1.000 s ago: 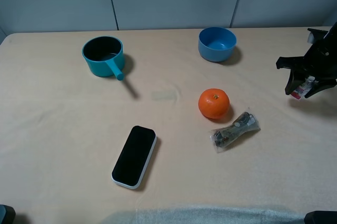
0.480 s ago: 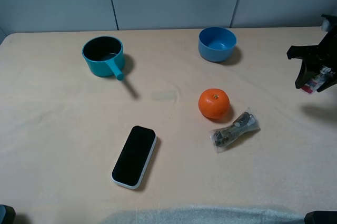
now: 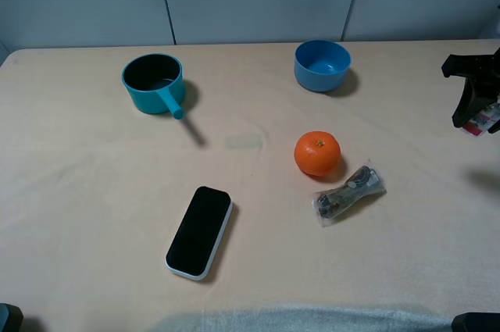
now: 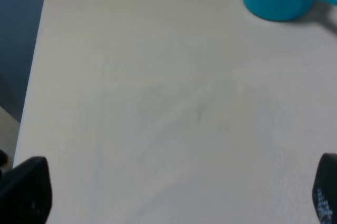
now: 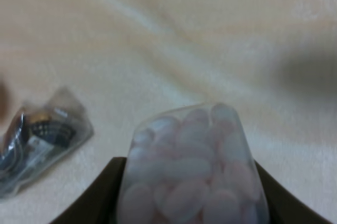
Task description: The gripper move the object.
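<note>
Gripping the bottle (image 5: 192,166) in the right end effector (image 3: 475,110), raised clear of the tabletop (image 3: 258,269) near its right edge, well apart from orange (image 3: 317,152) and packet (image 3: 348,194), presumably to carry without dragging

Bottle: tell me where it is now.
In the high view, the bottle is at the far right edge, held in the right tool, right of the orange.
</note>
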### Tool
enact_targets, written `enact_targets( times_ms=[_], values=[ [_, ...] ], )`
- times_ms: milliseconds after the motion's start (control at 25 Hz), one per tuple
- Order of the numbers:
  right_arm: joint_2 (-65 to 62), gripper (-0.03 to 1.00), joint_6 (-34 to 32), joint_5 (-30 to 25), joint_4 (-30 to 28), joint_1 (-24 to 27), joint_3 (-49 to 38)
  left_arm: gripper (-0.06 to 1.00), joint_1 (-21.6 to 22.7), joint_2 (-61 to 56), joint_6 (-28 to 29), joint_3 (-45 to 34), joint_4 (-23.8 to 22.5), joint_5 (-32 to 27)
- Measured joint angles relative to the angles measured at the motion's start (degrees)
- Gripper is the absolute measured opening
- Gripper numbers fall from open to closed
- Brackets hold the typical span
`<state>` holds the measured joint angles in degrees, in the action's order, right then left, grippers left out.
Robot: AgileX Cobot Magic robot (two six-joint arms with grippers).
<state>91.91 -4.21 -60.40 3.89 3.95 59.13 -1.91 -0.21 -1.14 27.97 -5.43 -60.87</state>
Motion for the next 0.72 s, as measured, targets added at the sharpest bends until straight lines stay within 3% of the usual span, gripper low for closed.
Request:
enact_targets(
  times_ms=[440,720],
  values=[
    [-1.7,0.31,-3.4,-2.4,-0.4,-11.0,0.2,0.99,0.0,0.0,0.0,0.0,0.0,0.0],
    [-1.7,0.31,-6.7,-2.5,-0.2,-19.8,5.9,0.99,0.0,0.0,0.0,0.0,0.0,0.0]
  ],
)
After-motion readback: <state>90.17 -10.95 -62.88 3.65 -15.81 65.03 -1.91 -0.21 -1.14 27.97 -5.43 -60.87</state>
